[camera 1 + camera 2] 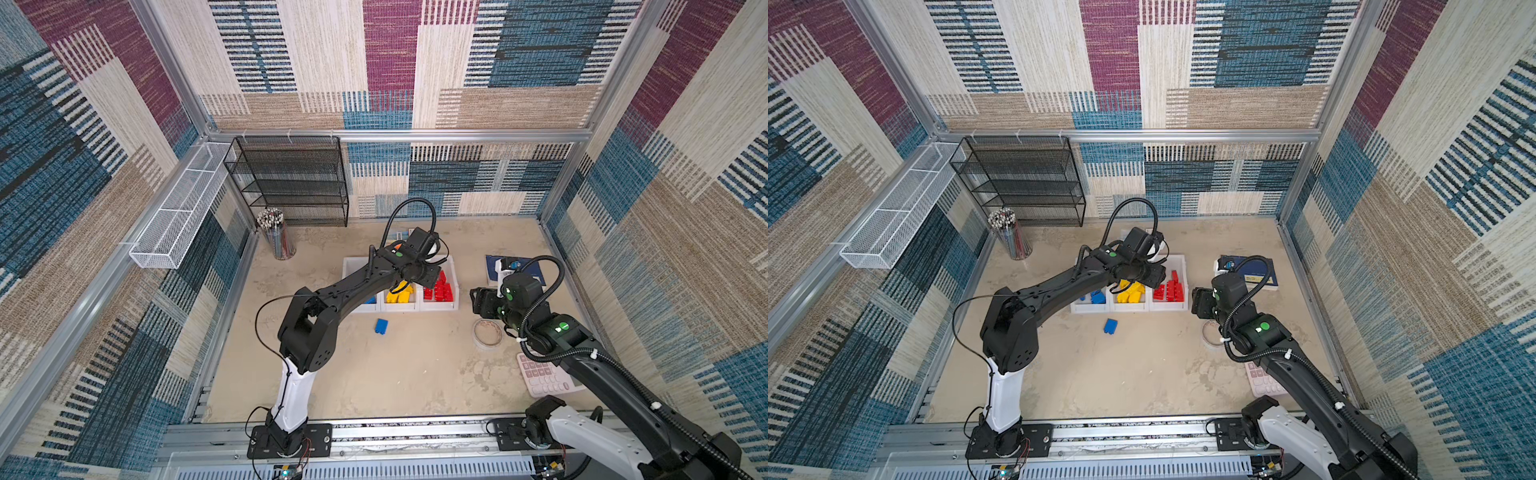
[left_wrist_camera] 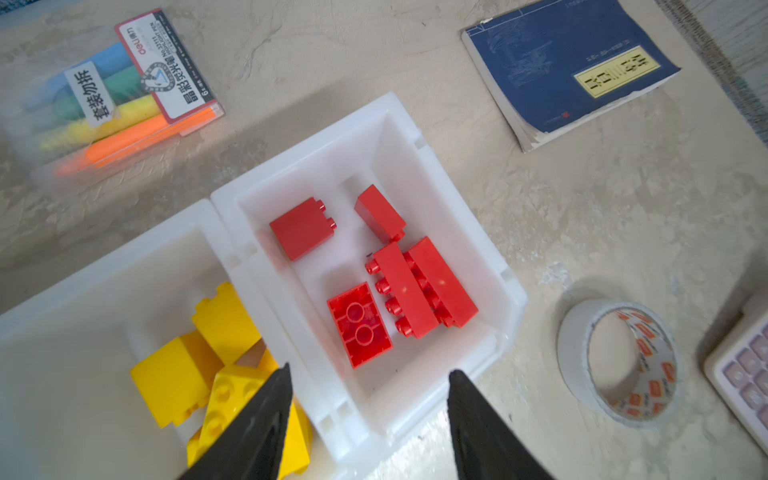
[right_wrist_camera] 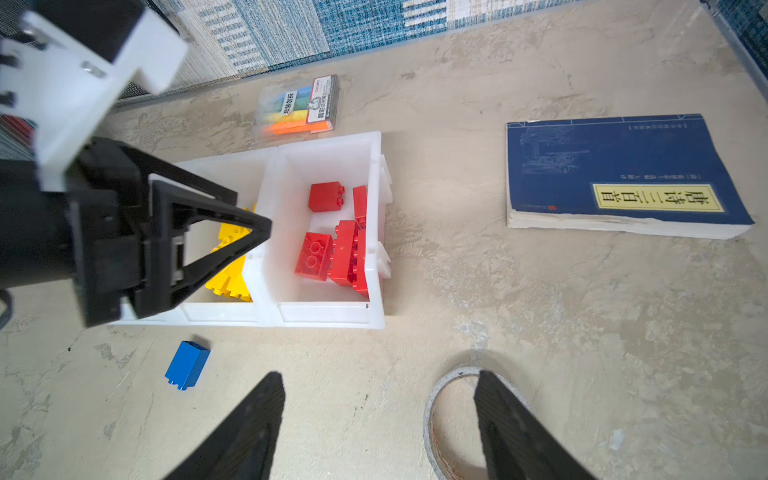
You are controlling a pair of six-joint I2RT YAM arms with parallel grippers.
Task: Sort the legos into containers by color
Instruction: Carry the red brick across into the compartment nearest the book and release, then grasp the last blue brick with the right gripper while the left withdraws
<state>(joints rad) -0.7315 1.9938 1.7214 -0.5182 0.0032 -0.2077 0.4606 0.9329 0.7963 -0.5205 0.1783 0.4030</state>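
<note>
Left wrist view: left fingers [image 2: 257, 424] apart, nothing btwn them, hanging over the red bin [image 2: 415, 187] at the end of the bin row. That's the drop spot for red bricks [image 2: 419, 286]; yellow bricks [image 2: 178, 374] sit next door. Right wrist view adds what that one misses: one blue brick [image 3: 188, 365] loose on the table [image 3: 540, 332], just in front of the bin row [image 3: 291, 316], unsorted. Right fingers [image 3: 249, 428] apart too, empty, high up to the right of the row, not near that brick. Only both top views show the blue bin [image 1: 1084, 308].

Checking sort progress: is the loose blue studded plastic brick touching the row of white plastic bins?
Apart. The right wrist view shows bare table between the blue studded plastic brick and the front wall of the white plastic bins.
</note>
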